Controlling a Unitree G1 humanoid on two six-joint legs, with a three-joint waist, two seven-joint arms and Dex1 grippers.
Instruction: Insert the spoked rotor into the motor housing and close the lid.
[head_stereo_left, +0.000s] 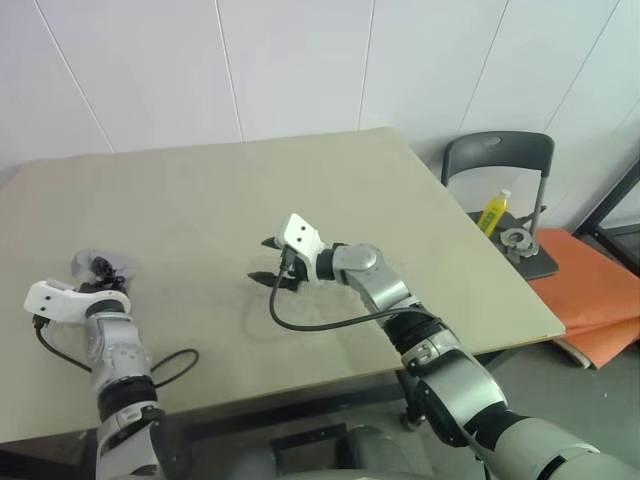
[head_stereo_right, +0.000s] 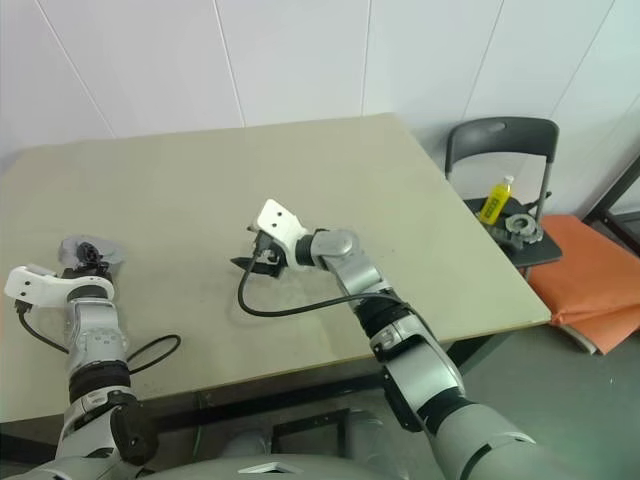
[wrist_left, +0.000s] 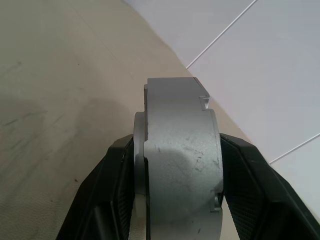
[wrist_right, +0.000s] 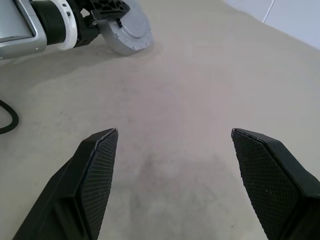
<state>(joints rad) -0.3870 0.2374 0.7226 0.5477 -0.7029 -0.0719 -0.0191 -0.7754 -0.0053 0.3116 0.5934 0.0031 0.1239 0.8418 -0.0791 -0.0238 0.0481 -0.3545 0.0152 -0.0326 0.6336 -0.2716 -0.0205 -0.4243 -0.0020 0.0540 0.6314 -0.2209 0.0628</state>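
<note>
My left gripper (wrist_left: 180, 145) is shut on a thick grey round puck, the motor housing (wrist_left: 182, 120), held edge-on between both black fingers. A thinner disc, apparently the lid (wrist_left: 139, 150), lies flush against one face of it. The same puck (head_stereo_left: 97, 267) sits at the table's left side, low by the surface. The spoked rotor is hidden. My right gripper (head_stereo_left: 268, 262) hovers over the middle of the table, pointing left toward the housing (wrist_right: 127, 32). It is open with nothing between its fingers (wrist_right: 97, 165).
The beige table (head_stereo_left: 300, 180) has its front edge near me and its right corner by a dark chair (head_stereo_left: 500, 160). On the chair seat stand a yellow bottle (head_stereo_left: 493, 212) and a small metal part (head_stereo_left: 516, 240). Black cables (head_stereo_left: 320, 322) trail from both wrists.
</note>
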